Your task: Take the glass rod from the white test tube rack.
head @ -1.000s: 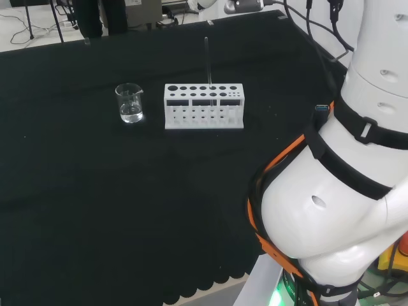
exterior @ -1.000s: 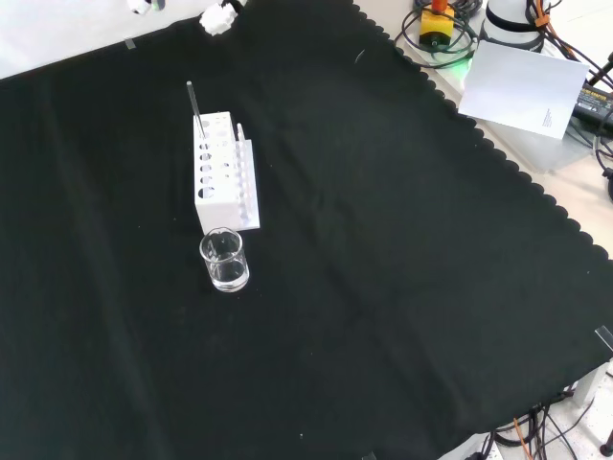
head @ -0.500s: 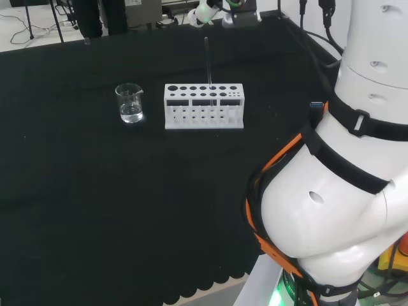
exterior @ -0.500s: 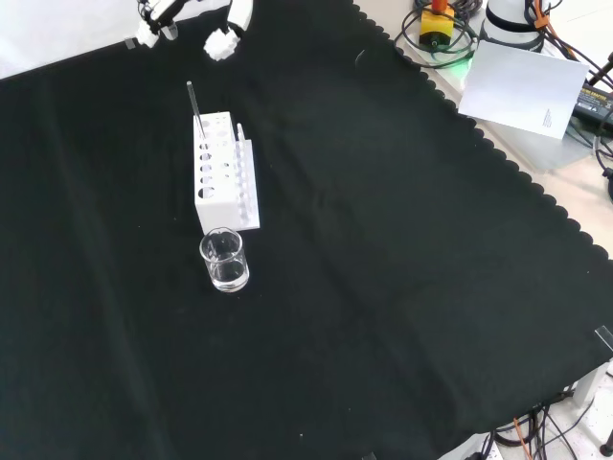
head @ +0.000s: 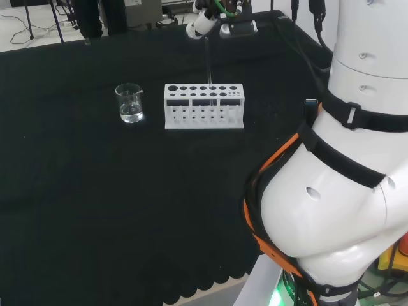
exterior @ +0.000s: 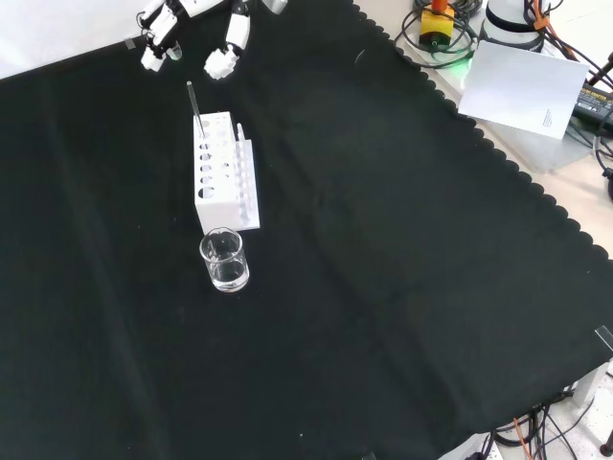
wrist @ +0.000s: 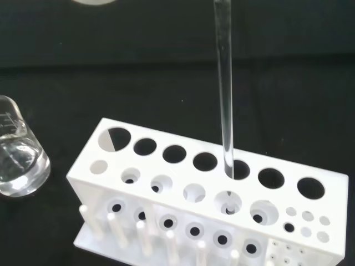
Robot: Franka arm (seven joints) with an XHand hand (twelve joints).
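The thin clear glass rod (wrist: 224,100) stands upright in one of the large round holes of the white plastic test tube rack (exterior: 222,171), toward the middle of the back row as the wrist view shows it. The rack stands on the table covered with black cloth (exterior: 383,287).

In the front view the black and white hand (exterior: 196,29) hangs above and beyond the rack's far end, its fingers (exterior: 228,48) spread apart and pointing down, holding nothing and clear of the rod's top. In the head view the hand (head: 207,22) sits just above the rod (head: 207,60), near its upper tip.

A small clear glass beaker (exterior: 224,260) with a little clear liquid at its bottom stands just beside the rack's near end in the front view, to the rack's left in the head view (head: 130,103), apart from it. Nothing stands between the hand and the rod. The beaker (wrist: 16,155) carries faint graduation marks, too small to read.

A white sheet of paper (exterior: 525,88) lies past the cloth's scalloped edge, well away from the rack.
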